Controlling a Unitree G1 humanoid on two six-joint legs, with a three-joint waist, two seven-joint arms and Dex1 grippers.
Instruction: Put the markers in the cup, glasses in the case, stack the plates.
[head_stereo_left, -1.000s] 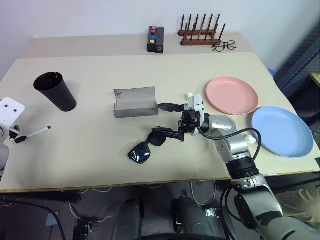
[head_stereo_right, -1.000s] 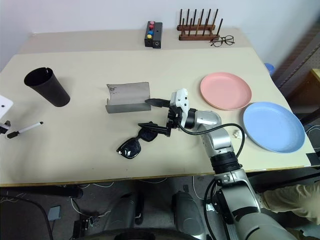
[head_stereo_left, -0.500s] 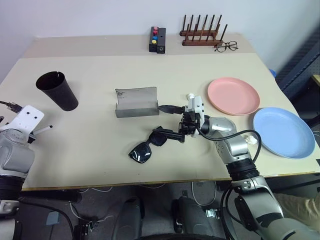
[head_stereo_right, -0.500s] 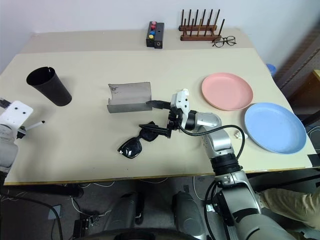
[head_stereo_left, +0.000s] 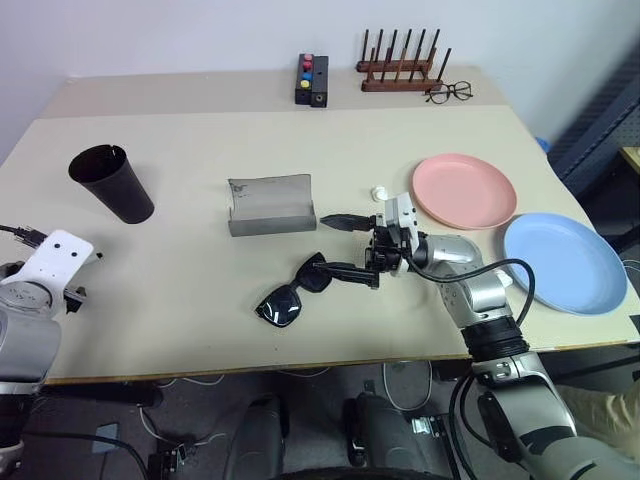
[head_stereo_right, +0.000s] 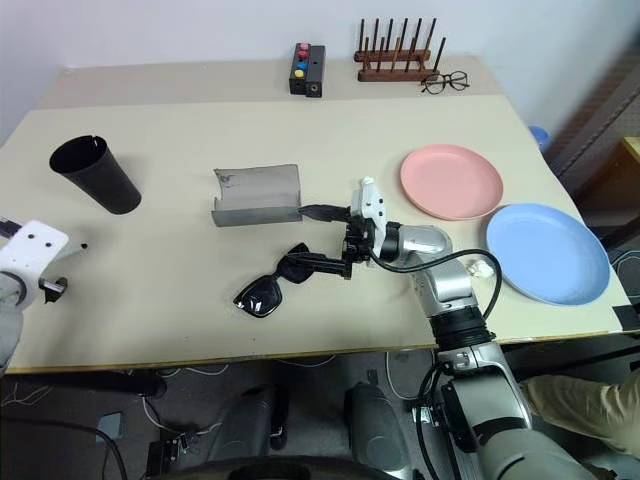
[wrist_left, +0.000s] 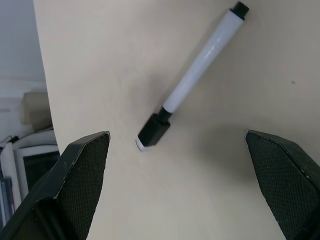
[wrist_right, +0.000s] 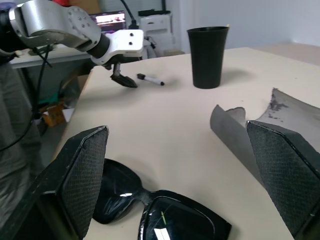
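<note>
Head views: left hand (head_stereo_right: 50, 285) has swung in from the left edge toward the near-left of the counter (head_stereo_left: 200, 130) since a second ago, and now sits over the spot where the white marker (wrist_left: 200, 65) lay, hiding most of it; a small dark bit still pokes out by the wrist. Right hand (head_stereo_left: 340, 245) barely shifted, a touch right; a small white bit (head_stereo_left: 378, 191) it was covering now shows beside the pink plate (head_stereo_left: 465, 190). Sunglasses (head_stereo_left: 295, 290) lie just near-left of the right hand, one end overlapped in view by its near finger, which is well above the table, not gripped. Grey case (head_stereo_left: 270, 205) stands open just far-left of that hand; black cup (head_stereo_left: 112, 183) upright far-left; blue plate (head_stereo_left: 565, 262) right of the pink one, apart. Left wrist view: fingers (wrist_left: 75, 180) spread wide, empty, marker flat on the counter between and beyond them. Right wrist view: fingers (wrist_right: 80, 175) released wide, sunglasses between them, case edge by one finger, cup and left hand beyond.
</note>
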